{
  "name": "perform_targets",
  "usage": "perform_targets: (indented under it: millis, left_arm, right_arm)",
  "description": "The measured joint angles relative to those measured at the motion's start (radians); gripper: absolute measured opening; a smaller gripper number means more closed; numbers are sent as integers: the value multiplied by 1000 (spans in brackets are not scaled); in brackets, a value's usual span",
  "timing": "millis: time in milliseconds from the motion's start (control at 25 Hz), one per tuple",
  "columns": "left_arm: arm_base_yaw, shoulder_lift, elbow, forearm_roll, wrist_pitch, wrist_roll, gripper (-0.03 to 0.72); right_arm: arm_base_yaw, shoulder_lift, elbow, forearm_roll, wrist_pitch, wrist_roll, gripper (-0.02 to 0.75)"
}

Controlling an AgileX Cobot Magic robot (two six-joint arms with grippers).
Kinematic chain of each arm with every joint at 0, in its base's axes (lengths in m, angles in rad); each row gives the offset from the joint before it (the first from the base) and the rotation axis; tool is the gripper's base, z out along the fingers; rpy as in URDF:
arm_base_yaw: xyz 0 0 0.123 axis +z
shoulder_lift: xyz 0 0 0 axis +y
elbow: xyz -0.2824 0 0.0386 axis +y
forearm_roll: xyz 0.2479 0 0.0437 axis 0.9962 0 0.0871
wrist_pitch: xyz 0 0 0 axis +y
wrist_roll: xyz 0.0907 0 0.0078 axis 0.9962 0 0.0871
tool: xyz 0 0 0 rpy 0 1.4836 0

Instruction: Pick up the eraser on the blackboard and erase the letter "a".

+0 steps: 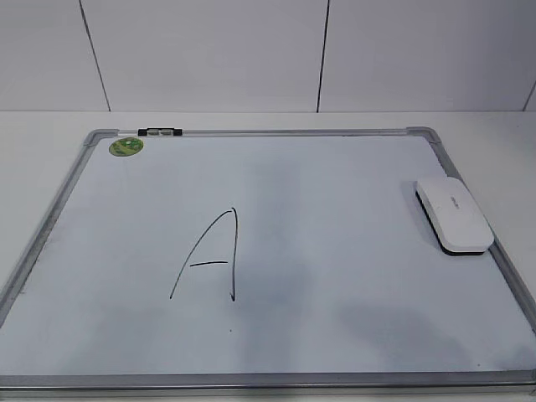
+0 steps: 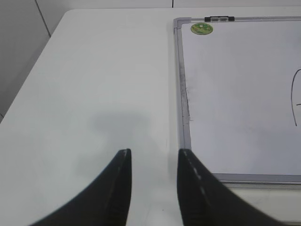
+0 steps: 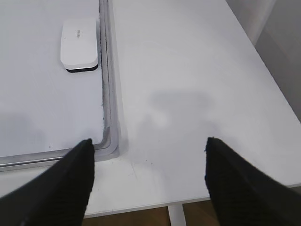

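The left hand (image 2: 153,162) hovers over bare desk (image 2: 94,94) just outside the whiteboard's (image 2: 182,94) left frame, its fingers a little apart and holding nothing; parked off the board, it leaves the writing surface clear, probably because this job falls to the other arm. At the board's 11 o'clock corner sits a round green sticker (image 1: 126,146), with a small black-and-silver clip (image 1: 159,131) on the top rail just beside it.

Left of the board's centre, toward 7 o'clock, stands a tall black capital "A" (image 1: 209,255). No small lowercase letter "a" shows anywhere in these views, so the target mark is either absent or too faint to make out; a tiny dot below the capital is all else there is.

The eraser (image 1: 453,215) lies at about 3 o'clock on the board, felt side down, its long edge close along the right frame. That likely puts it within easy reach of the right arm. The right hand (image 3: 148,146) hangs spread wide and empty above the board's near right corner, the eraser (image 3: 79,44) well ahead at its 11 o'clock, untouched; the wide spread suits straddling the block's width.
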Motion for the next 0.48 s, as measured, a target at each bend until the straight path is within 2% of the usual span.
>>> perform_targets:
  millis: [480]
  left_arm:
    - [0,0,0,0,0,0,236]
  right_arm:
    - [0,0,0,-1,0,0,571]
